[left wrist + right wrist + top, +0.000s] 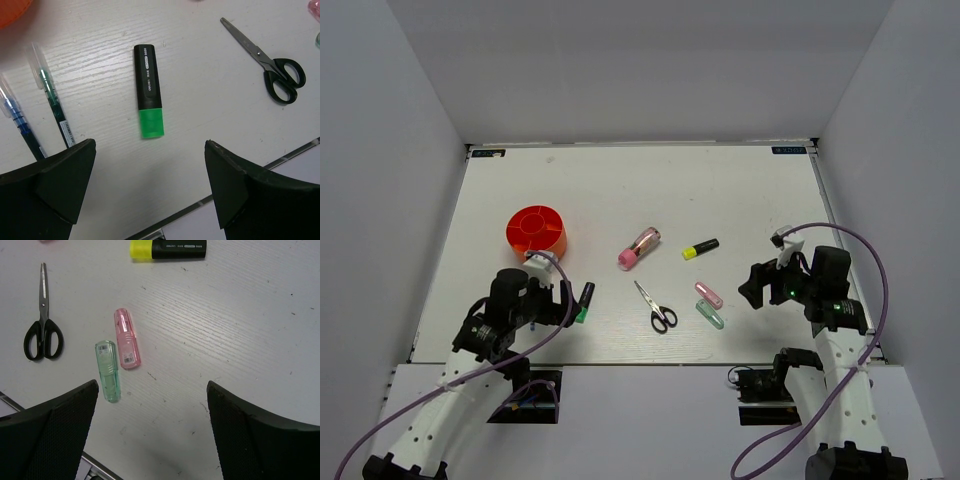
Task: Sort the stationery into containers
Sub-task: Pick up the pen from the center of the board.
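Observation:
The red-orange pot (536, 230) stands at the left. The green-capped marker (584, 302) lies just ahead of my open, empty left gripper (563, 303); in the left wrist view the marker (148, 90) lies beyond the gripper (150, 185). The scissors (656, 307) lie mid-table and show in both wrist views (270, 60) (43, 325). The pink tube (639, 248) and yellow-capped highlighter (700, 249) lie further back. The pink capsule (126, 338) and green capsule (108, 371) lie side by side, ahead and left of my open, empty right gripper (152, 425).
Two clear pens, one green (50, 95) and one blue (20, 120), lie left of the marker by my left finger. The table's near edge (240, 180) runs just under both grippers. White walls enclose the table (620, 180).

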`<action>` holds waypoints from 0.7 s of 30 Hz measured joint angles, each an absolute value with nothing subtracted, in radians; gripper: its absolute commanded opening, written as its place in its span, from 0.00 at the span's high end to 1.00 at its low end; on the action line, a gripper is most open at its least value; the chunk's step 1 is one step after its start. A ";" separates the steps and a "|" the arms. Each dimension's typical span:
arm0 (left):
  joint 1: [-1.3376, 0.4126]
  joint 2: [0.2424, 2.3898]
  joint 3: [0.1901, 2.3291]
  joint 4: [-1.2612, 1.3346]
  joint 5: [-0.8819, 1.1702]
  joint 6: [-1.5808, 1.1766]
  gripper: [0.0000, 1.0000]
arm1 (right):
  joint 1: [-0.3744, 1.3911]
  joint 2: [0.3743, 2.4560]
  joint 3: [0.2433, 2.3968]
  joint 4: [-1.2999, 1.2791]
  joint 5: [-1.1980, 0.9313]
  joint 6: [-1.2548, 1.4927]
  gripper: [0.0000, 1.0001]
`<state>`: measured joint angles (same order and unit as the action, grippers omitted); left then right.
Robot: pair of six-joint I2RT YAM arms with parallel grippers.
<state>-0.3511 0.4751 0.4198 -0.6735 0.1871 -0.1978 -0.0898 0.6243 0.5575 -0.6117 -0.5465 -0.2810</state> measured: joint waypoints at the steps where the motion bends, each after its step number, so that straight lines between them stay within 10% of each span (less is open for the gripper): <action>1: -0.351 0.471 0.420 -0.673 0.187 -0.200 0.00 | -0.090 0.628 0.558 -0.611 -0.546 -0.281 0.10; 21: -0.351 0.557 0.503 -0.654 0.245 -0.279 0.14 | -0.089 0.643 0.559 -0.632 -0.556 -0.280 0.10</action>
